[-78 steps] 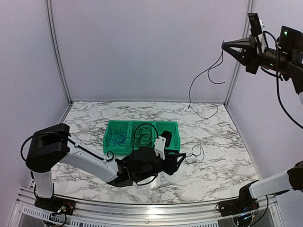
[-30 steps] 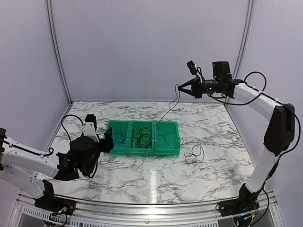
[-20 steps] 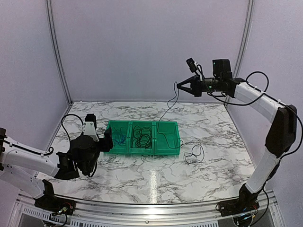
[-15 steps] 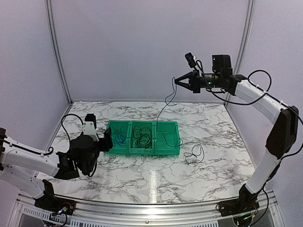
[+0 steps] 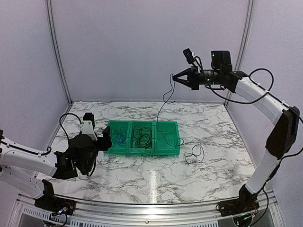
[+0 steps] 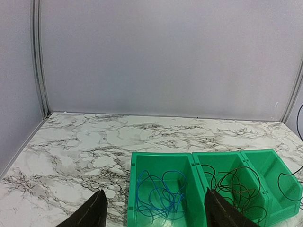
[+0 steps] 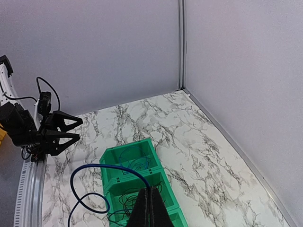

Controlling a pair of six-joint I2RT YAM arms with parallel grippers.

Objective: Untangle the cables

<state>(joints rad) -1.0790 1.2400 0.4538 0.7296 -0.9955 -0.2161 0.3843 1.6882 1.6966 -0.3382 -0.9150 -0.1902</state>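
Note:
High above the table, my right gripper (image 5: 174, 78) is shut on a thin dark cable (image 5: 159, 113) that hangs down into the right-hand compartment of the green bins (image 5: 142, 150). In the right wrist view the shut fingers (image 7: 147, 208) pinch this cable (image 7: 109, 168), which looks dark blue and loops left. A blue cable (image 5: 120, 137) lies coiled in the left compartment, and black cables (image 5: 143, 135) fill the middle one. My left gripper (image 5: 106, 142) stands open just left of the bins, nothing between its fingers. In the left wrist view, the left gripper (image 6: 155, 198) faces the blue coil (image 6: 161, 194).
A loose black cable (image 5: 195, 153) lies on the marble table right of the bins. Grey walls close in the table at the back and sides. The right wrist view shows the left arm (image 7: 52, 132) beyond the bins' rim (image 7: 126, 144).
My right gripper has come down and drifted left with the cable, bringing it above the bins. The left arm has moved far to the left and now stands open beside the bins.

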